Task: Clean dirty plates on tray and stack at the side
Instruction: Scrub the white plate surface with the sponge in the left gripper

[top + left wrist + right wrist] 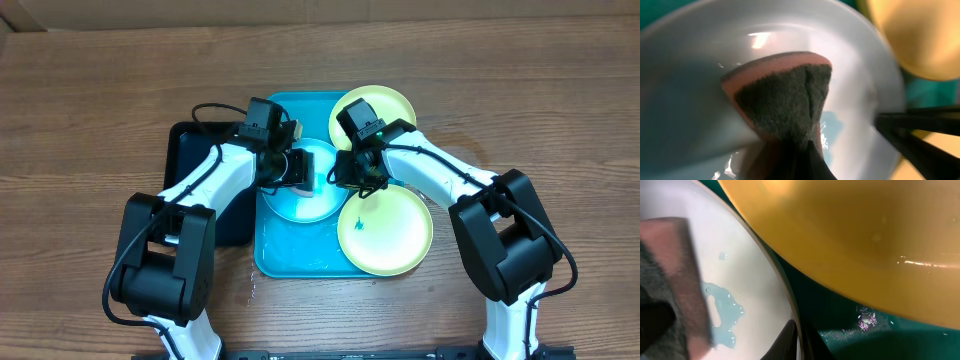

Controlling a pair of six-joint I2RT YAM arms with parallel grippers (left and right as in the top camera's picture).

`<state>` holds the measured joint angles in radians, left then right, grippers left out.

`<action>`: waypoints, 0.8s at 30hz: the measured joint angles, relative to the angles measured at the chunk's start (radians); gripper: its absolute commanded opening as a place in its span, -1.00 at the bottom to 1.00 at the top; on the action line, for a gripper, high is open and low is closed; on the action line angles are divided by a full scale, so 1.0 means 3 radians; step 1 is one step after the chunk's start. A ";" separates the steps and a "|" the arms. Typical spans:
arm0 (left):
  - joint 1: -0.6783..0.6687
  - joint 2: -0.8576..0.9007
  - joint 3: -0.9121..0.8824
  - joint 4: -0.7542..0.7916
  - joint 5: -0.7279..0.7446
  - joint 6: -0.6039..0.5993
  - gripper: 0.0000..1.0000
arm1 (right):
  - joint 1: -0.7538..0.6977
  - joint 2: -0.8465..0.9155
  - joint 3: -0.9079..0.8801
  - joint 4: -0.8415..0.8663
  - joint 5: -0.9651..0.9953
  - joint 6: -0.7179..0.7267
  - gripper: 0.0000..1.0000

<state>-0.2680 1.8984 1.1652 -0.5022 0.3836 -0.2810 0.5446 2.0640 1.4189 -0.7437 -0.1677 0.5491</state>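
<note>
One light blue round shallow plastic plate [285, 205] is being scrubbed on the large bright turquoise rectangular plastic tray [285, 257]. The left gripper [303, 178], clamped tight on a pink sponge with a dark grey scouring face [785, 95], is pressing it into the wet dish. The right gripper [352, 183], pinched almost together, appears to be steadying that plate's rim.

Next, I judge, the sponge needs to keep scrubbing the blue smear still on this plate.

Two yellow-green round plastic plates are waiting: one at the tray's far corner [390, 103], one near right [400, 240] bearing a small dark blue smudge [358, 225]. Both are crowding the right arm. A narrower black tray [182, 150] is lying alongside, left.
</note>
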 measured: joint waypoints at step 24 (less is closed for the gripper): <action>0.0003 0.0008 0.0773 -0.1124 -0.0203 0.0173 -0.91 | 0.0001 0.0000 0.0000 0.0006 -0.0022 0.0001 -0.85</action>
<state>-0.2672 1.9007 1.3972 -0.8394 0.3225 -0.2291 0.5449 2.0640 1.4189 -0.7418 -0.1741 0.5495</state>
